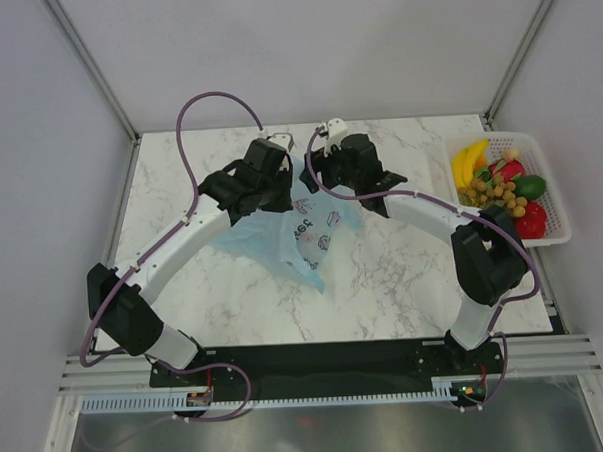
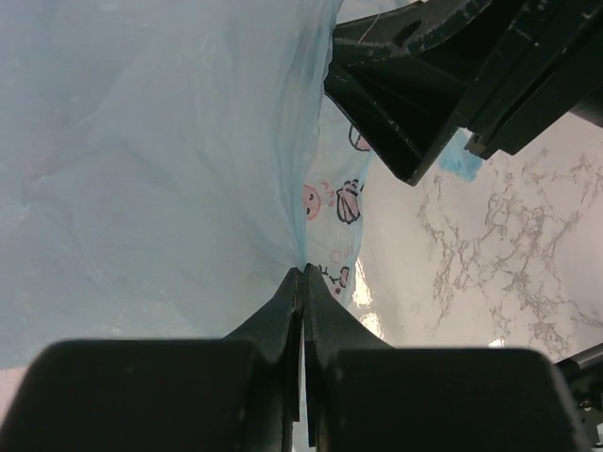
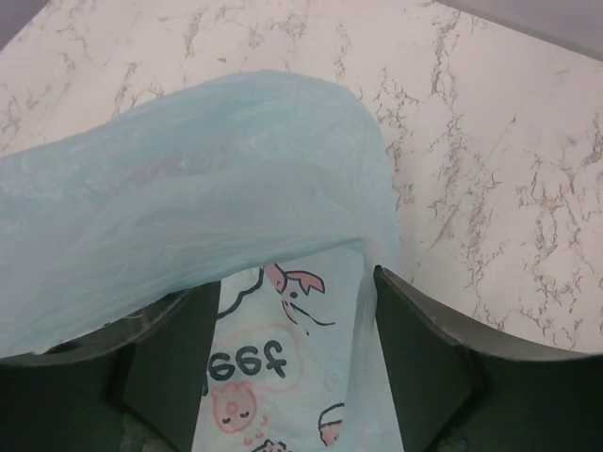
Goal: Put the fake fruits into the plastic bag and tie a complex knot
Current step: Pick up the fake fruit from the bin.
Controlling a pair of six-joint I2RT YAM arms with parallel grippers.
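White marble tabletop (image 1: 384,282), grey enclosure walls behind. Plastic bag (image 1: 300,234) was found mid-table between the two arms, pale blue film rumpled, doodle panel facing up, far end gathered under the grippers. Left gripper (image 2: 303,275) was clamped tight on a fold of the bag, jaws pressed together with thin film pinched at the tips. This was likely done so that one side of the mouth was anchored and raised.

Right gripper (image 3: 297,363) was seen spread apart, nothing clenched. Bag edge was draped over one finger (image 3: 170,358), and the printed panel was visible in the gap. It was probably positioned to catch the opposite lip so the mouth could be pulled wide. Whether film was touched by the other finger could not be told.

Fake fruits (image 1: 500,182) were all seen in the white mesh basket (image 1: 552,187) at the right edge of the table, well apart from the bag: bananas, a green piece, red pieces, a tan cluster. None were noted inside the bag, as far as could be seen through the film.

Task was judged to be at an early stage: bag opening in hand, loading and knot not yet begun. Risk noted: thin film could slip or tear out of the pinch when pulled.
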